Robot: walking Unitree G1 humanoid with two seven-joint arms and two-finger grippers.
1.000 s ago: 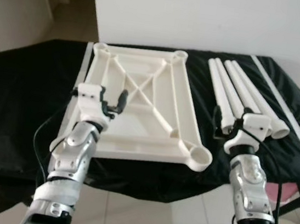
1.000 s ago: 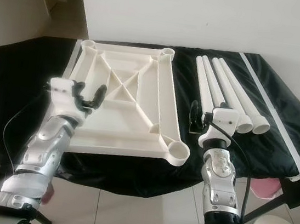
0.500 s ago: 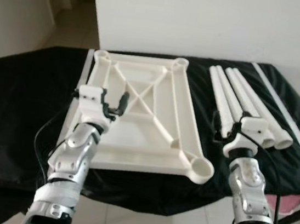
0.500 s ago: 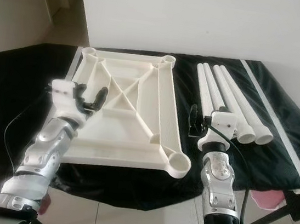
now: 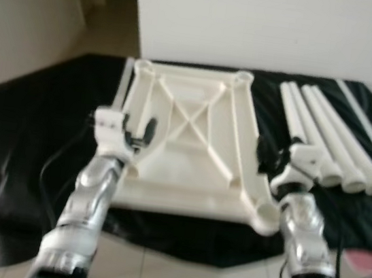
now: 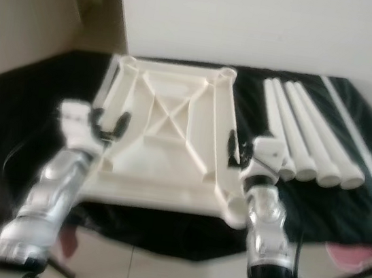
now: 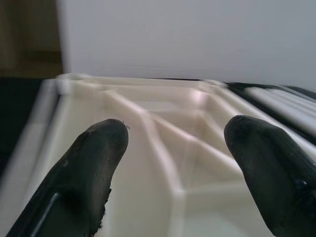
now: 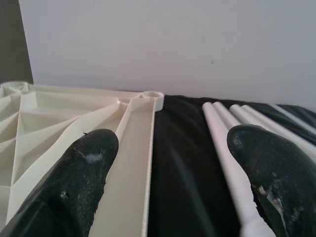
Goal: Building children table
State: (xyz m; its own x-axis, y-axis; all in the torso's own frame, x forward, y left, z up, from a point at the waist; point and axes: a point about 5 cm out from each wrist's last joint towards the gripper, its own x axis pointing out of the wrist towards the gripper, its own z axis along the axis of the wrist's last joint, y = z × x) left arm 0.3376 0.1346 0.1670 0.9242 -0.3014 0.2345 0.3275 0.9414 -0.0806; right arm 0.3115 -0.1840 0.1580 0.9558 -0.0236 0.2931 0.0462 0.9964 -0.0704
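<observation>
Lying upside down on the black cloth (image 5: 19, 158), the tabletop (image 5: 190, 160) shows its ribs and four corner sockets. Four legs (image 5: 329, 144) lie side by side on the cloth just beside it, on the robot's right, none fitted yet.

The left gripper (image 5: 139, 129) hovers over the tabletop's left edge, fingers (image 7: 94, 168) spread wide and holding nothing. The right gripper (image 5: 271, 156) sits between the tabletop's right edge and the nearest leg, fingers (image 8: 79, 182) also spread wide and empty.

Risks from this position:

- The legs are round and lie loose. A glancing touch from one finger can roll a leg into its neighbours or toward the cloth edge.
- The near right socket (image 5: 266, 215) overhangs the front edge close to the right forearm. A push there can shift the tabletop off its support.
- The head views are blurred, so aiming a grasp now is likely to miss the leg.
- The cloth is wrinkled and may slide under load.
</observation>
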